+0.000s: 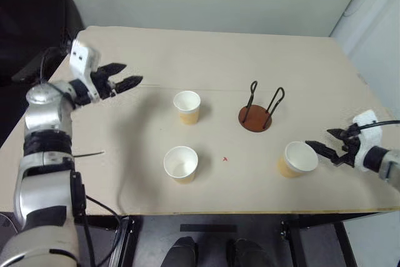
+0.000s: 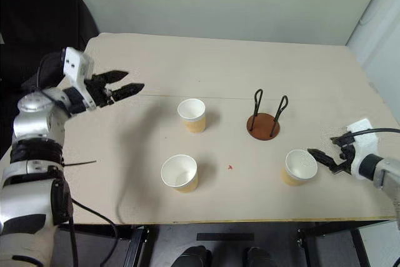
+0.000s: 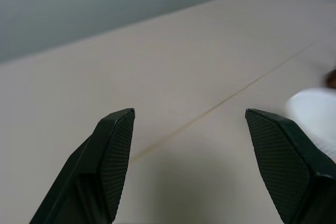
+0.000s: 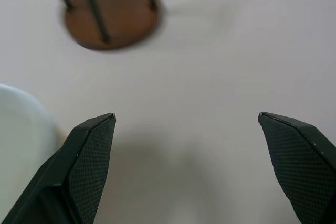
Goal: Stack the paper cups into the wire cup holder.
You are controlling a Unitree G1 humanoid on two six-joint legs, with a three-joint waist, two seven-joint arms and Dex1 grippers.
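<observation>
Nothing is stacked yet — the wire cup holder (image 1: 255,119) stands empty on the desk (image 1: 187,54). All three paper cups sit upright apart: one (image 1: 187,106) beside the holder, one (image 1: 180,164) nearer the front edge, one (image 1: 296,159) just off the right hand (image 1: 324,141), fingers apart and empty. The left hand (image 1: 125,75) hovers apart and empty too.

In the right wrist view the wire cup holder (image 4: 111,15) blurs, loops cut off at twelve o'clock; a paper cup (image 4: 21,145) is cropped at nine o'clock.
</observation>
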